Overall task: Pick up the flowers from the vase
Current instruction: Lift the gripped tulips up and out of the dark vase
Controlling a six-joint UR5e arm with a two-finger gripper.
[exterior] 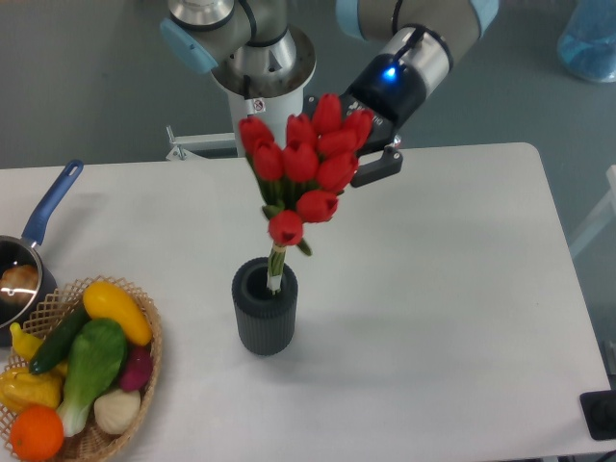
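Ten red flowers (306, 164), one vase (264, 310)

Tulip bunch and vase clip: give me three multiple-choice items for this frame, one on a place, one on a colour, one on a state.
1. Where does the wicker basket of vegetables sit?
A. Front left corner of the table
B. Back right corner
C. Directly behind the vase

2. What colour is the saucepan's handle?
A. Red
B. Blue
C. Yellow

3. What state are the flowers in?
A. Lying flat on the table
B. Stem ends in the vase mouth, the bunch leaning toward the arm
C. Resting in the basket

Answers:
1. A: the basket is at the table's front left, left of the vase.
2. B: the saucepan's handle at the left edge is blue.
3. B: the flowers' stems enter the vase mouth and the buds tilt up and right, hiding the pincer, so whether it is closed cannot be told.
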